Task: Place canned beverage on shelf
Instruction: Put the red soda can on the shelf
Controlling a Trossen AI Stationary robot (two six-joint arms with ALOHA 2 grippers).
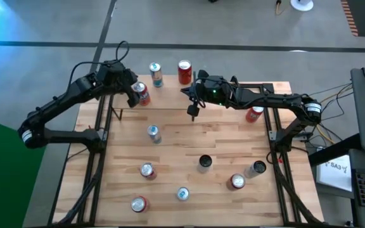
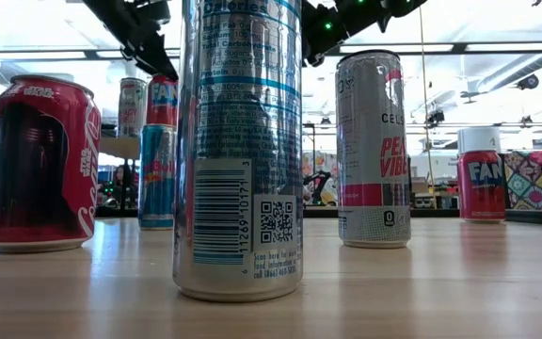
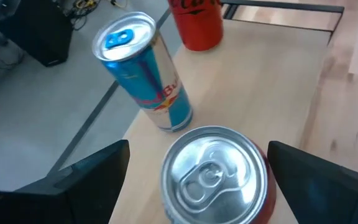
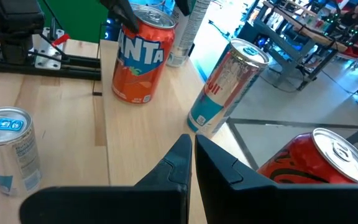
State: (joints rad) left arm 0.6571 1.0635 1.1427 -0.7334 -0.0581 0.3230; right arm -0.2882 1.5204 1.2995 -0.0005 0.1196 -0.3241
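1. Shelf [image 1: 170, 95]: a raised board of light wood at the far edge of the tabletop [image 1: 189, 183]; the landmark for the entries below.
2. Fanta can [image 1: 140, 94]: orange, upright on the shelf at its left end. Judged to be the beverage just delivered.
3. Left claw [image 1: 134, 92]: stood over the Fanta can with its fingers spread wide, one on each side of the can's top and neither touching it in the left wrist view. It held nothing.
4. Blue-and-silver can [image 1: 156, 74]: upright on the shelf, just beyond the Fanta can.
5. Red cola can [image 1: 184, 72]: upright on the shelf, to the right of the blue-and-silver can.
6. Right claw [image 1: 192, 113]: hung over the shelf near its middle, fingers pressed together, empty.
7. Loose cans: several stood on the tabletop in front of the shelf, well apart, among them a slim silver can [image 1: 153, 133] nearest the shelf.
8. Step in hand, as judged: release of the Fanta can onto the shelf, placement apparently done.
9. Next move, as judged: the left claw would need to stay at the can and close its fingers, taking care not to tip the Fanta can or its blue-and-silver neighbour.
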